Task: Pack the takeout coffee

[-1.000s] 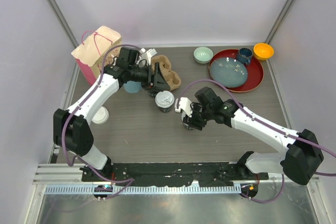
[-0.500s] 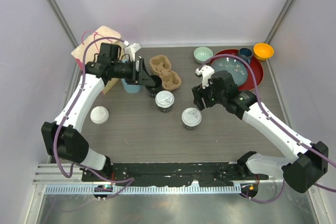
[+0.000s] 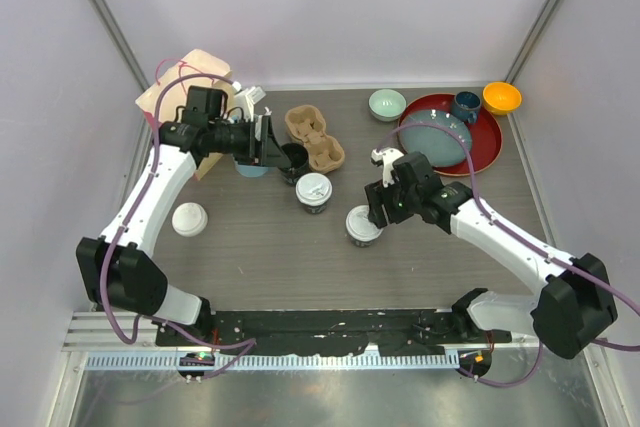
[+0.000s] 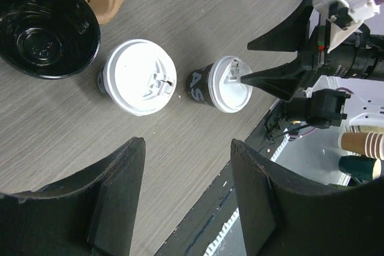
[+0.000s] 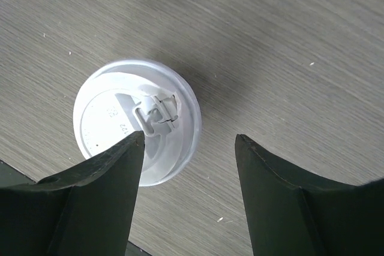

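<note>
Grey wood-grain desk [image 3: 260, 247], seen from above with two robot arms reaching over it; both takeout coffees stand upright near its middle, neither packed yet. One lidded black cup [image 3: 313, 190] sits just in front of a brown cardboard carrier [image 3: 318, 139]; the other lidded cup [image 3: 362, 225] stands apart from it, nearer the arms and to the right. An open black cup [image 3: 294, 158] with no lid is just beside the carrier, and a loose white lid [image 3: 188, 219] lies well off to the left; a tan and pink paper bag [image 3: 185, 82] waits at the back left corner, probably the final container.

Right gripper [image 5: 189, 139] hangs above the nearer cup with its fingers spread and nothing between them; the lid shows under one fingertip rather than centred in the gap, so it seems to be lining up for a grasp and would need a small sideways shift first.

Left gripper [image 4: 187, 145] hovers by the carrier, fingers likewise spread and empty; it looks down on both lidded cups, seemingly ready to take the one closest to the carrier.
</note>
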Tool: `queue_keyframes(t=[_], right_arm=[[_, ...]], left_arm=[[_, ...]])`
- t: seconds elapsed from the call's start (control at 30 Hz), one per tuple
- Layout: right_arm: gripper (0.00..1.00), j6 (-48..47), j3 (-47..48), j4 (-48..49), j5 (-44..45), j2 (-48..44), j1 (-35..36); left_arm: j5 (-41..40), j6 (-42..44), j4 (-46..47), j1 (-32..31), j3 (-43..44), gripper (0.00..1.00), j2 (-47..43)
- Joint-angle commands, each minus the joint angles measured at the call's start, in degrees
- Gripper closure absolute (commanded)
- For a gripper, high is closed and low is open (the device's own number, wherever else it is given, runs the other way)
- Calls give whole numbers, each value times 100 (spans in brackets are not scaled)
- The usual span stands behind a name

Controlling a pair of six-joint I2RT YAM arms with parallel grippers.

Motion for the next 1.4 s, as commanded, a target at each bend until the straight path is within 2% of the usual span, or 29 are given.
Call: queue_keyframes(t=[0.0,0.27,0.57,0.73,0.97,1.17,1.37], right_arm=[[33,162,-109,276,-149,51,10],[37,109,-118,302,-113,95,18],[32,-146,813,-172,-17,-142,10],[30,-172,946,-120,106,-406,18],[29,-321,841,82,80,-591,10],[29,-304,1428,179,212,-20,-61],[28,-427,2220,451,-165,831,-96]], left_arm=[[-77,299,-116,45,125,37,-306],[-383,668,-344,106,63,37,-350],[-1263,1757,-1415,150,503,36,-605],[-2203,2005,-2049,159,713,36,-780],[-3293,2075,-2349,203,1355,36,-1123],[-4199,2119,-2455,413,1786,34,-1167],[-5243,2391,-2165,669,2173,23,-1115]])
